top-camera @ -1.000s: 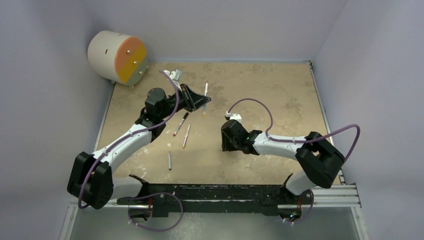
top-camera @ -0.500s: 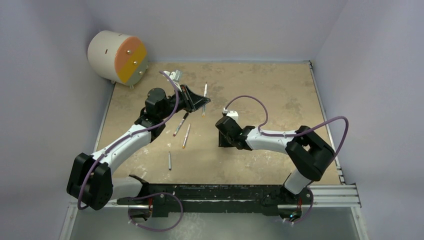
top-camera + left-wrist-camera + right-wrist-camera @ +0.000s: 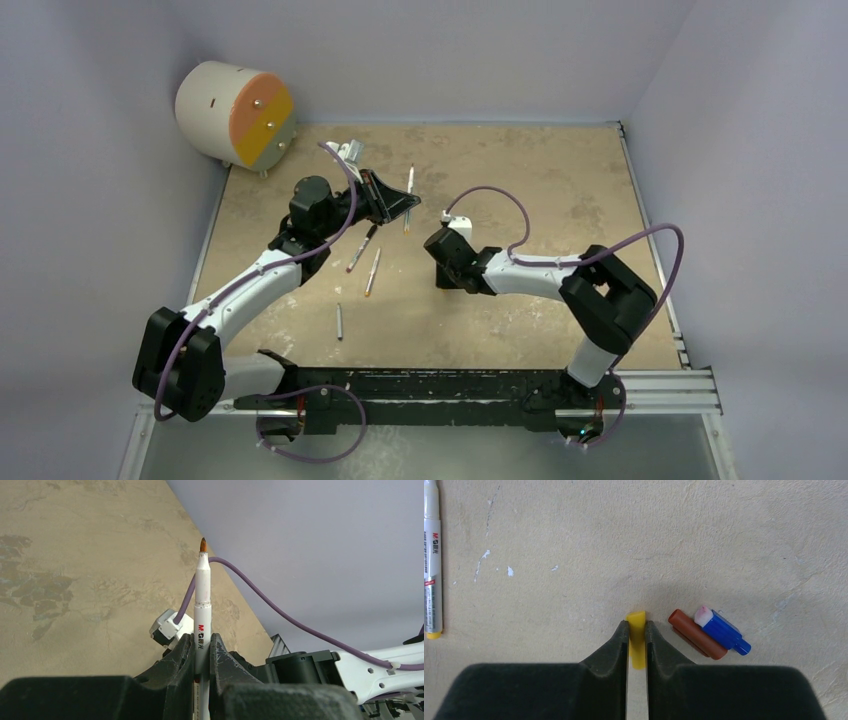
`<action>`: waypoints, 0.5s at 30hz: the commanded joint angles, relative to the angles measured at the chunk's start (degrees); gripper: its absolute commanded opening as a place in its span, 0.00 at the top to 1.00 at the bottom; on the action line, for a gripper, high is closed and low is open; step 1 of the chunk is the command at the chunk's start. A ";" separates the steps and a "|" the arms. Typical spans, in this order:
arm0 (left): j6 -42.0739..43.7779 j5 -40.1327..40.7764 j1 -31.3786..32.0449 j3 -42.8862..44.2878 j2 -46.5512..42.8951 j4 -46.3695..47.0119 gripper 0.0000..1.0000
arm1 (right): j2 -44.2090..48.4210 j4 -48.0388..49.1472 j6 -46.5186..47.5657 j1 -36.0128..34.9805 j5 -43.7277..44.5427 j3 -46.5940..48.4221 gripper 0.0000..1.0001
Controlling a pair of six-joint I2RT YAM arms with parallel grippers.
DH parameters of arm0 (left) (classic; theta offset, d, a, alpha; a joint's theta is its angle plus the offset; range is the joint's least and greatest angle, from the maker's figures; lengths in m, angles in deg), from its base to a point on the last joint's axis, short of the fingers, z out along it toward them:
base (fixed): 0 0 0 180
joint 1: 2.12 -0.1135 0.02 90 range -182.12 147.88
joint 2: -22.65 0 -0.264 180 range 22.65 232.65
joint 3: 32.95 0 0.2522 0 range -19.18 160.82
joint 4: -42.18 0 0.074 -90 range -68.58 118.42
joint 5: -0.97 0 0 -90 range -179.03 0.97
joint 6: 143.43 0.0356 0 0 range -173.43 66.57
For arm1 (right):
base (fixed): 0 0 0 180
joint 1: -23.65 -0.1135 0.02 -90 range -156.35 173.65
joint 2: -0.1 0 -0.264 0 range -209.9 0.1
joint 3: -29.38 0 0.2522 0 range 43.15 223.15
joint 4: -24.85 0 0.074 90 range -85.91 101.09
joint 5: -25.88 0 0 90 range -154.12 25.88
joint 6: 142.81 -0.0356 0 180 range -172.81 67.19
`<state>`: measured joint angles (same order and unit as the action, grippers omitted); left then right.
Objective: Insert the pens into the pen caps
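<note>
My left gripper [image 3: 202, 642] is shut on a white pen [image 3: 202, 597], whose brown-orange tip points up and away in the left wrist view. In the top view this gripper [image 3: 408, 202] hovers over the table's back middle, with the pen [image 3: 410, 180] crossing its tips. Three more pens [image 3: 362, 247] [image 3: 373, 270] [image 3: 339, 320] lie on the table. My right gripper [image 3: 637, 625] points down at the table, its jaws pressed on both sides of a yellow pen cap [image 3: 637, 652]. A red-brown cap [image 3: 697, 634] and a blue cap [image 3: 723, 630] lie touching just right of it.
A white drum with an orange face [image 3: 235, 113] stands at the back left corner. Walls close in the table on three sides. A black rail [image 3: 480, 385] runs along the near edge. Another pen [image 3: 431, 560] lies at the left edge of the right wrist view.
My right arm has swung left and farther from its base, and its jaws have closed onto the yellow cap. The left arm and its pen have stayed put.
</note>
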<state>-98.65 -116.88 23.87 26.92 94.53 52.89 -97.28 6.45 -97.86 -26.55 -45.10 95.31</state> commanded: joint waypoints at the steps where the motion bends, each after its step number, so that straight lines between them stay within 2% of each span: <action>1: 0.91 0.02 0.02 -0.20 -1.94 1.80 1.00 | -1.91 -3.87 -0.05 -0.08 0.21 -1.26 0.92; 3: 0.91 0.08 0.02 -0.23 -1.94 1.85 1.00 | -1.13 -3.38 0.44 -0.08 -0.26 -1.67 1.00; 11: 0.45 0.82 0.02 -0.37 -2.48 2.73 1.00 | 12.49 0.01 2.45 0.29 1.46 -3.54 1.00; 15: -2.17 0.44 0.02 -2.67 -3.42 9.44 1.00 | 20.66 4.21 5.65 1.85 2.01 -4.29 1.00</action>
<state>-98.86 -116.49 23.87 26.38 93.78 53.72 -84.91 5.66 -95.77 -26.11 -45.53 91.20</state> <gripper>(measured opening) 0.085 0.142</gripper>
